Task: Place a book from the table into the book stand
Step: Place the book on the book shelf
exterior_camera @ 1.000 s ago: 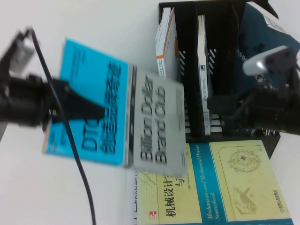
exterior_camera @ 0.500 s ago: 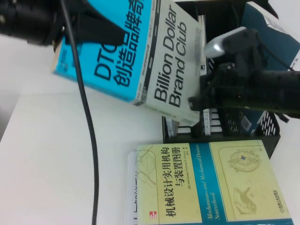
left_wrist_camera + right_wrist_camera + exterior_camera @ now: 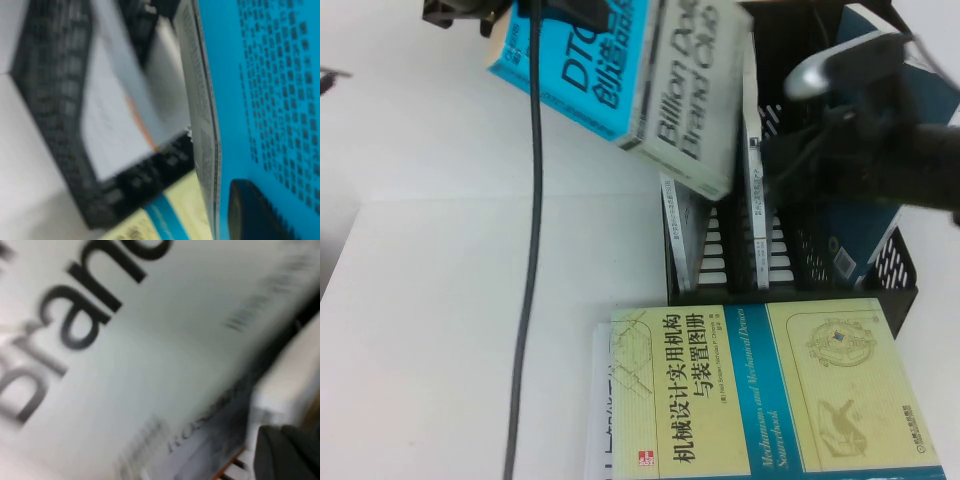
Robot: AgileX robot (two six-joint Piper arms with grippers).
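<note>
The cyan and grey book [image 3: 610,70] hangs tilted in the air over the left slots of the black book stand [image 3: 800,270], its grey half toward the stand. My left gripper [image 3: 555,12], at the top edge of the high view, is shut on the cyan half. In the left wrist view one dark finger [image 3: 255,210] presses on the cyan cover [image 3: 260,100]. My right gripper [image 3: 775,165] hovers over the stand beside the book's grey edge. The right wrist view is filled by the grey cover [image 3: 125,365].
The stand holds a white and orange book [image 3: 680,220], a thin white book [image 3: 752,150] and a dark teal book [image 3: 880,100]. A pale yellow-green book [image 3: 770,390] lies on the white table [image 3: 440,330] before the stand. A black cable [image 3: 532,250] hangs from the left arm.
The left gripper has carried the book up and to the right, from over the table to above the stand. The right arm has shifted at about the same height and is now beside the book's grey edge.
</note>
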